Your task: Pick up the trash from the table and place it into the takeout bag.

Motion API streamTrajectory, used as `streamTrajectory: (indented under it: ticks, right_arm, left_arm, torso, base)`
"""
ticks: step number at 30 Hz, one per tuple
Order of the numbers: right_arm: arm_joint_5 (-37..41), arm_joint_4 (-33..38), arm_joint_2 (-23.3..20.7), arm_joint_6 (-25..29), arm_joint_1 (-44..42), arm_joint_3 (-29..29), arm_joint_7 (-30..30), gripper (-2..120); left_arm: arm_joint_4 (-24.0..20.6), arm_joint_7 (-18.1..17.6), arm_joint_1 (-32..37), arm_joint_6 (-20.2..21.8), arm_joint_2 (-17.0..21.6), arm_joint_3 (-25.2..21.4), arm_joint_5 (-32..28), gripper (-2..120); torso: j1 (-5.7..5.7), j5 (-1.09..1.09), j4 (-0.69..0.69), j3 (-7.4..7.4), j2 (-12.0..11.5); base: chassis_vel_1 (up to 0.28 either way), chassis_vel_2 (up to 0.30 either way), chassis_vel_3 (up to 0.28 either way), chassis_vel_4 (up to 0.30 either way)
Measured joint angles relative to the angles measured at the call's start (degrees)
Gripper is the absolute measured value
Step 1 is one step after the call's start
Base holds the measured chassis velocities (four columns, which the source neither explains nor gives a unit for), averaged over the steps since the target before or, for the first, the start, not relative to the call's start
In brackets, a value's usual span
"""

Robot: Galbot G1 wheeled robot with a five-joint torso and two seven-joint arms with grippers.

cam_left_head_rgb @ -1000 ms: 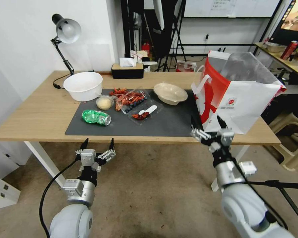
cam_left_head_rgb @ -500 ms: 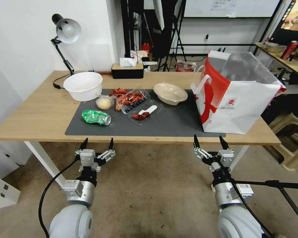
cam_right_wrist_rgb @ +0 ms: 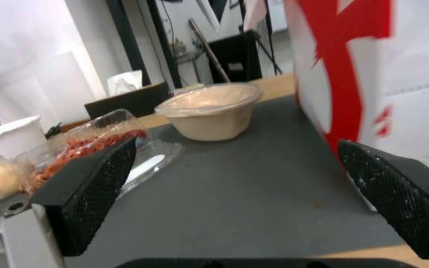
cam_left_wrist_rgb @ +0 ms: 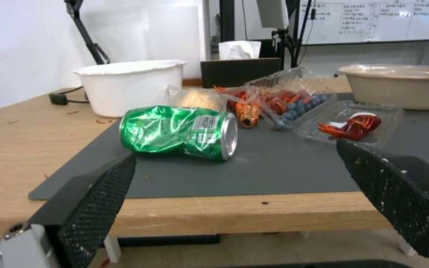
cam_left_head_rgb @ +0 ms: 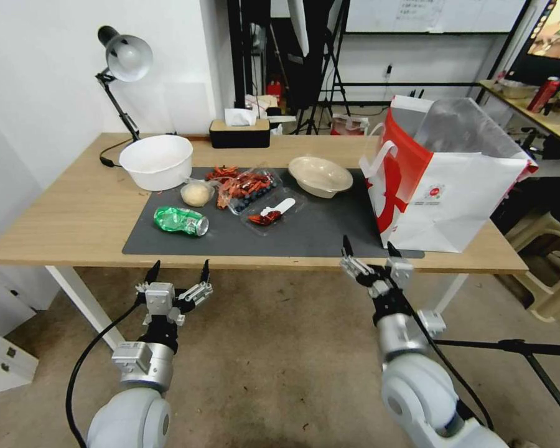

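I'm holding both pincers spread wide and empty at the desk (cam_left_head_rgb: 74, 218) edge: left pincer (cam_left_head_rgb: 177, 269) facing the crushed green can (cam_left_head_rgb: 182, 221), right pincer (cam_left_head_rgb: 367, 247) beside the takeout bag (cam_left_head_rgb: 454, 193).

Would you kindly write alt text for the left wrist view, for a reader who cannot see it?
The open left gripper hangs just off the table edge, facing a crushed green can lying on its side on the dark grey mat. Behind the can stand a white bowl, clear trays of red food scraps and a beige bowl.
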Motion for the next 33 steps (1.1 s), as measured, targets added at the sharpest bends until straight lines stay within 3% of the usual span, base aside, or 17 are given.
streamTrajectory:
  ticks: [10, 21, 33]
  right_arm:
    - [8.7, -6.9, 1.8, -4.6, 14.6, -4.1, 3.5, 100]
    - [21.3, -22.3, 7.1, -2.7, 29.3, -6.7, 4.9, 100]
    - [25.4, -29.9, 10.2, -2.4, 35.4, -6.7, 5.3, 100]
  left_arm:
    - [-0.1, -0.1, 0.4, -0.3, -0.1, -0.2, 0.0, 100]
    - [0.3, -0.2, 0.6, -0.9, -0.2, -0.7, -0.1, 100]
    - [1.0, -0.6, 0.1, -0.9, 0.0, -0.9, -0.3, 100]
  torso:
    - [0.0, 0.0, 0.0, 0.0, 0.0]
    - [0.0, 0.0, 0.01, 0.01, 0.0]
    - [0.01, 0.0, 0.0, 0.01, 0.0]
  base:
    - [0.0, 0.0, 0.0, 0.0]
    - [0.0, 0.0, 0.0, 0.0]
    - [0.0, 0.0, 0.0, 0.0]
